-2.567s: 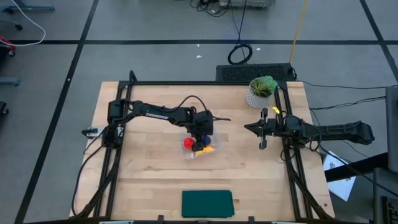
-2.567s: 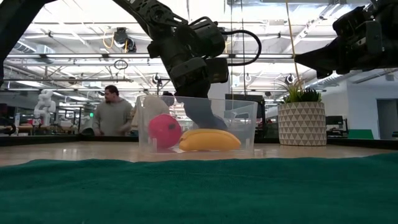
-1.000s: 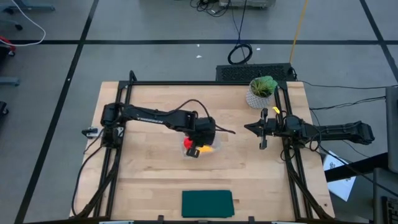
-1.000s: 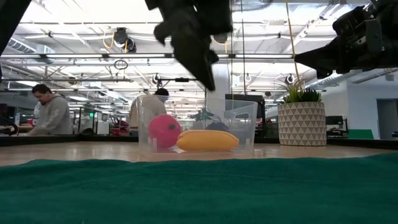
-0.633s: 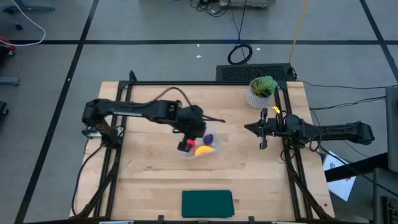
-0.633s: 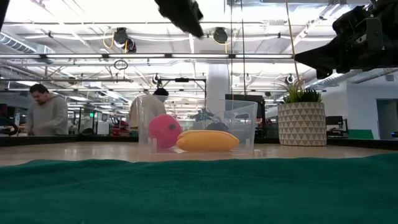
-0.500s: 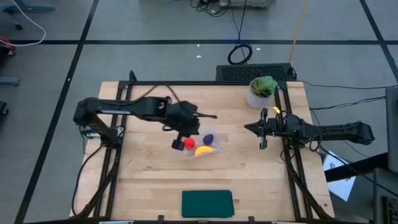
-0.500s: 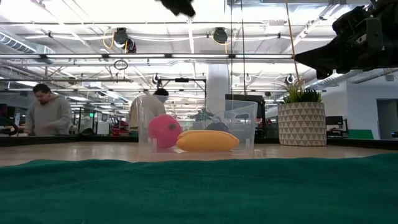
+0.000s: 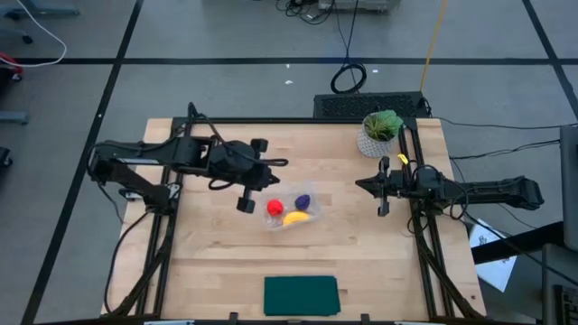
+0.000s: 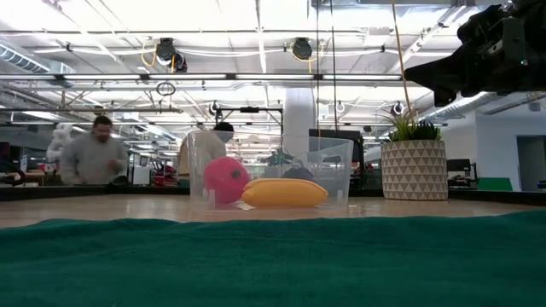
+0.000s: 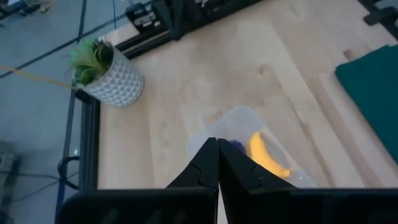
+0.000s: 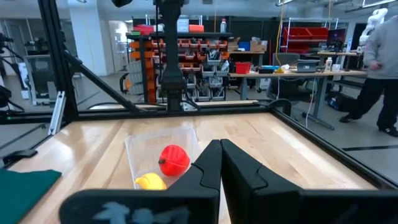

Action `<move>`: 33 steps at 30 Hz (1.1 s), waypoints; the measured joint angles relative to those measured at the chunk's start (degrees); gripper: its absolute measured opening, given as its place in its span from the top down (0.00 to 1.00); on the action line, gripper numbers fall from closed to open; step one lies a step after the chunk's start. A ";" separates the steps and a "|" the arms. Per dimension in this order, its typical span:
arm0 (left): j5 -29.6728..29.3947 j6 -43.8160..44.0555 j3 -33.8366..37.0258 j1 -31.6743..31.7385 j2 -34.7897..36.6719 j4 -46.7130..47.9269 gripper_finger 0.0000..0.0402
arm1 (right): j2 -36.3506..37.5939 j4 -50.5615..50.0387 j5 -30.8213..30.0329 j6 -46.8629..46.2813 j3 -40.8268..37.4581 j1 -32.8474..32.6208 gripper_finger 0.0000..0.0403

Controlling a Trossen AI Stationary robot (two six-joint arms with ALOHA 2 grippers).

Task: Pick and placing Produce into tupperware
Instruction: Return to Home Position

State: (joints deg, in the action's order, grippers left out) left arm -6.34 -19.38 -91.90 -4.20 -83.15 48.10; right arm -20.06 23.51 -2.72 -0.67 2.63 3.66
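Observation:
The clear tupperware (image 9: 291,209) stands at the table's middle. In it lie the red round piece (image 9: 275,208), the yellow banana (image 9: 295,218) and the dark purple lump (image 9: 303,199); the low view shows the red piece (image 10: 225,179) and the banana (image 10: 284,193) resting on its floor. My left gripper (image 9: 246,205) hangs shut, high above the table just left of the tub, tipped down toward it (image 11: 217,142), with nothing in it. My right gripper (image 9: 361,185) waits shut at the right side, level and empty (image 12: 219,146).
A leafy plant in a white patterned pot (image 9: 377,134) stands at the far right corner. A dark green mat (image 9: 301,295) lies at the near edge. Dark frame rails run along both sides. A person (image 10: 94,158) moves in the room behind the table.
My left gripper has risen from just over the tupperware, drawn back toward the table's left edge and tipped less steeply, leaving the low view at its top. The three produce pieces stay in the tub, the purple lump now uncovered from above.

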 joint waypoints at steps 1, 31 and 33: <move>-0.43 0.03 0.25 0.02 0.46 0.30 1.00 | 0.03 0.00 0.00 0.00 0.00 0.00 1.00; 6.31 13.02 47.61 7.13 37.70 -41.40 1.00 | 0.27 2.47 1.35 -1.66 0.01 0.00 1.00; 6.26 13.63 50.15 7.14 39.90 -43.88 1.00 | 0.27 2.47 3.11 -1.56 0.00 -0.02 1.00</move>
State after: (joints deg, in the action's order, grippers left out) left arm -0.08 -5.75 -41.75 2.94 -43.25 4.23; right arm -19.79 25.98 0.39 -2.22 2.63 3.64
